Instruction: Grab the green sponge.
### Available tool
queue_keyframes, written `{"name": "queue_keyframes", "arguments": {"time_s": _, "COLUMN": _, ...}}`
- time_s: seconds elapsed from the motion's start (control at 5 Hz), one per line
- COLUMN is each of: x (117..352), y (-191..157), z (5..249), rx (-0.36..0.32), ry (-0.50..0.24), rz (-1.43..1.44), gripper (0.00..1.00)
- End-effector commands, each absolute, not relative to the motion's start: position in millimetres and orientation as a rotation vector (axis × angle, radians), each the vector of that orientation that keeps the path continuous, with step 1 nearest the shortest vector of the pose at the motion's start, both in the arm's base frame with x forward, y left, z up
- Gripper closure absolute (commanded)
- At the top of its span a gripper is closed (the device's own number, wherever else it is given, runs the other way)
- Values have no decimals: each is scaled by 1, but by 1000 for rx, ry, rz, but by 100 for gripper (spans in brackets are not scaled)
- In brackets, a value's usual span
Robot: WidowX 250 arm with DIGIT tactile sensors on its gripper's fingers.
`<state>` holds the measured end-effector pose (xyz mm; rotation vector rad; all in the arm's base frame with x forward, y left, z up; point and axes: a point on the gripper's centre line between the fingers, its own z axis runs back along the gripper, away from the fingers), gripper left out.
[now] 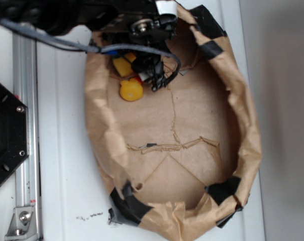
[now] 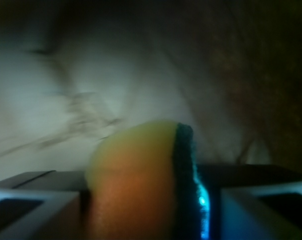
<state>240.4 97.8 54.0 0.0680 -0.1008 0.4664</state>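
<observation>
Spreading over most of the white surface (image 1: 61,165) is a crumpled brown paper tray (image 1: 247,135) w/ raised edges patched at several spots by black tape (image 1: 223,190); its floor is creased and torn across the middle. Left of it runs a metal rail (image 1: 26,125) w/ a black plate (image 1: 6,135) beside it. The arm (image 1: 66,15) comes in from the top left, a grey cable (image 1: 66,44) looping under it, and its end effector (image 1: 154,70) hangs inside the tray's upper part. The green sponge (image 1: 122,65) shows in the exterior view only as a yellow block just left of the black fingers, touching them, partly hidden, so its long axis can't be read there. In the wrist view the green sponge (image 2: 141,185) sits right btwn the two fingers (image 2: 31,205), filling the gap at bottom centre: yellow foam to the left, dark green scouring layer on its right face, that layer running roughly vertical in the frame w/ a slight lean; the sponge stands on edge and sticks out ahead of the fingertips toward the paper. End effector is closed on the sponge, pads against both its sides. A small yellow duck (image 1: 131,90) lies on the tray floor just below the sponge, close to the fingers; whether it touches them I can't tell.
</observation>
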Motion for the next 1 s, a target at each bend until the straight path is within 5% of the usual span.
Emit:
{"name": "queue_keyframes", "arguments": {"time_s": 0.0, "x": 287, "y": 43, "z": 136, "rx": 14, "ry": -173, "rz": 149, "gripper": 100}}
{"name": "queue_keyframes", "arguments": {"time_s": 0.2, "x": 292, "y": 30, "z": 140, "rx": 19, "ry": -129, "rz": 40, "gripper": 100}}
{"name": "queue_keyframes", "arguments": {"time_s": 0.8, "x": 288, "y": 28, "z": 147, "rx": 27, "ry": -150, "rz": 39, "gripper": 100}}
